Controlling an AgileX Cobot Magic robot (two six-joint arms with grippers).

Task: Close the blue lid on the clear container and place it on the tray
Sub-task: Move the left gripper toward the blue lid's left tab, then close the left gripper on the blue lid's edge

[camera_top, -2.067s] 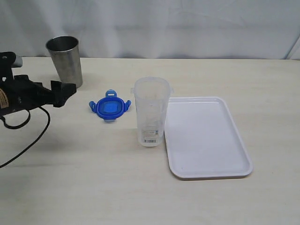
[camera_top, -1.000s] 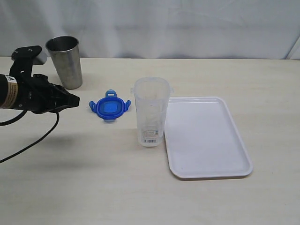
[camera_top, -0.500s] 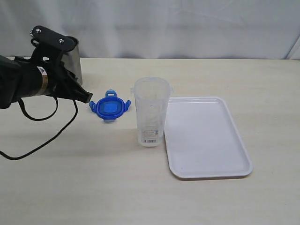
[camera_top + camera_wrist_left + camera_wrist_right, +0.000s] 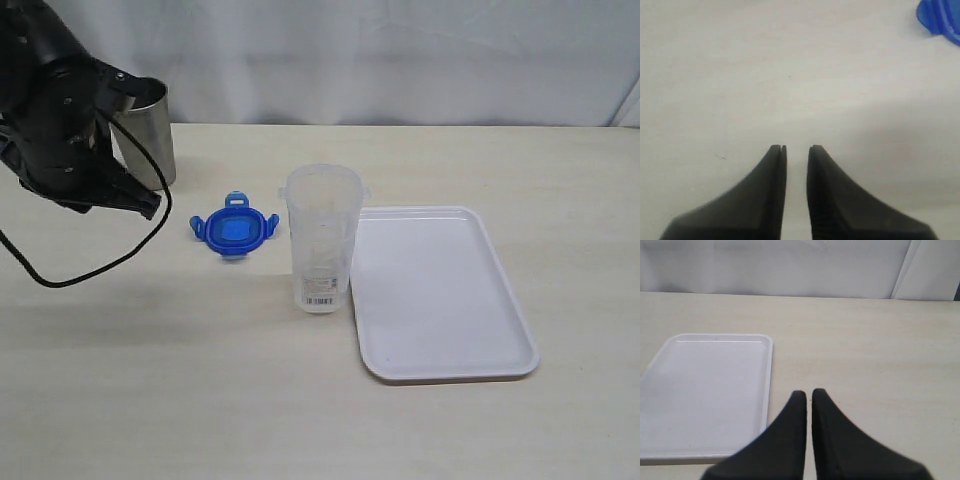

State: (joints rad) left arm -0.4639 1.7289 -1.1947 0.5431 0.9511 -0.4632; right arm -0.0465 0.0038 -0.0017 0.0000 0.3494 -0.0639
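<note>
Left pincer [image 4: 796, 148] has tipped downward; one blue lid [image 4: 233, 230], one clear container [image 4: 322, 240], one tray [image 4: 450, 300].

Your right gripper [image 4: 809, 391] hangs over the pale wooden worktop [image 4: 880, 365]. Its 2 black fingers [image 4: 790, 440] are drawn almost together, and only a thin slit of worktop shows between them. The white tray [image 4: 768, 385] lies flat on the worktop just beside the fingertips. You can see 2 of its rounded corners and its low raised rim, while its other end runs out of frame. A white backdrop [image 4: 790, 265] closes off the far edge of the worktop.
</note>
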